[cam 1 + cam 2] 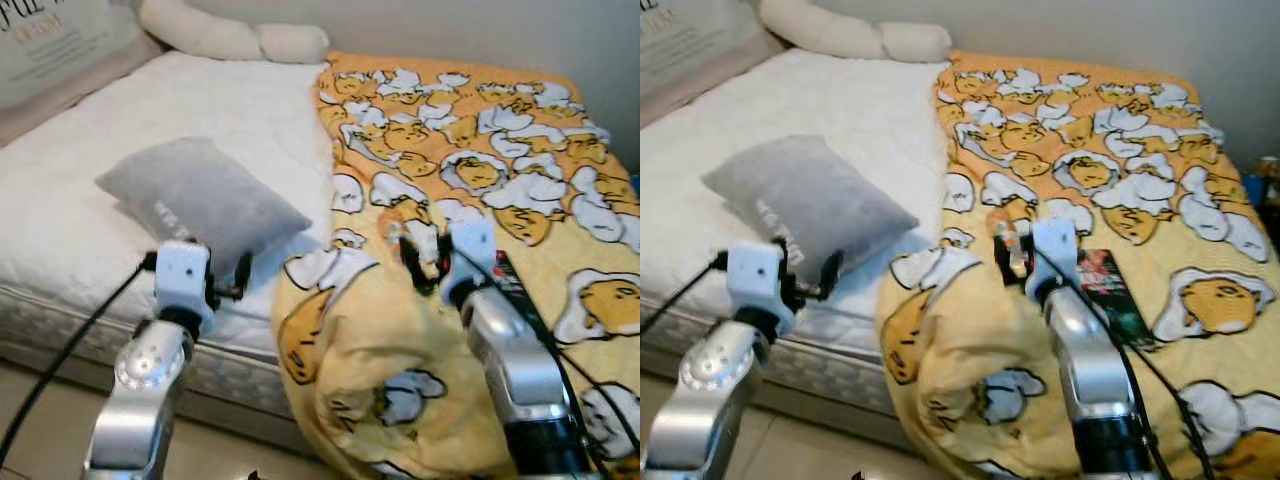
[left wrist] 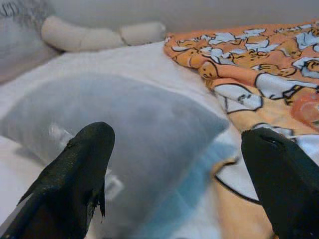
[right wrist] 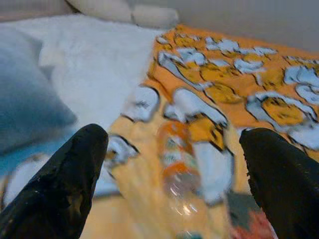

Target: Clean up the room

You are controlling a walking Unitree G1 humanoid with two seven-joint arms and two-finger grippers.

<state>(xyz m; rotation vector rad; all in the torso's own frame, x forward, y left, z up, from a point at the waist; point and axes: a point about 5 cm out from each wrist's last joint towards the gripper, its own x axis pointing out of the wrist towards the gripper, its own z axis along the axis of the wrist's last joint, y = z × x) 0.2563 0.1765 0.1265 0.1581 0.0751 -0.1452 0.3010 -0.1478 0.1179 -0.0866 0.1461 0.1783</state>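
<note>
Green-capped bottle (image 3: 175, 164) between open right pincer (image 3: 172, 189) fingers.

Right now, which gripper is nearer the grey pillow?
Left. The left gripper, fingers open, hovers at the grey pillow's near corner. The right gripper, also open, is off to the pillow's right over the yellow blanket, aimed at a plastic bottle.

head eyes high over the bed (image 1: 120, 240), wrist views low, all sharing the grey pillow (image 2: 144, 134)
</note>
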